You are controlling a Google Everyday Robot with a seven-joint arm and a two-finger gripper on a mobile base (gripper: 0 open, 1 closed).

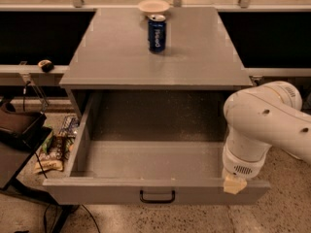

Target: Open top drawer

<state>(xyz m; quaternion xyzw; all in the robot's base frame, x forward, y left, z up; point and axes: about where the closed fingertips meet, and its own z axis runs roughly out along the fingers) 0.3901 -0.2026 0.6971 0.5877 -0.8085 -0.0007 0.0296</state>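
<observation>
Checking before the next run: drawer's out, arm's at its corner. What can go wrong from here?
1. The top drawer stands far out; more pull may take it off its runners or tip the cabinet.
2. The gripper sits at the drawer's right front corner, away from the handle; retracting carelessly could snag the front panel.
3. A jolt could topple the upright can on top.
</observation>
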